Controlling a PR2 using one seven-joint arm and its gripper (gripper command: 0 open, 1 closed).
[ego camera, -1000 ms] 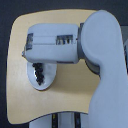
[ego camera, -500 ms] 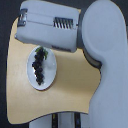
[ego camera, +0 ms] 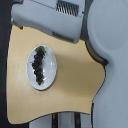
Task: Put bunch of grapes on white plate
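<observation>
The bunch of grapes (ego camera: 38,64), a dark purple-black cluster with a bit of green stem at its upper end, lies on the round white plate (ego camera: 49,76). The plate rests on a light wooden table at the exterior view's left of centre. The arm's large grey and white body fills the top and the exterior view's right side. The gripper's fingers do not show in this frame; only the forearm casing (ego camera: 50,17) is visible along the top edge, well above the plate.
The wooden table (ego camera: 75,85) has a curved edge on the exterior view's right, beside the robot's white body (ego camera: 112,60). Dark floor lies past the table's left edge. A pale strip with dark bars sits below the table's bottom edge.
The arm has drawn upward and away from the plate, uncovering it fully. The grapes stay lying on the plate, free of the gripper.
</observation>
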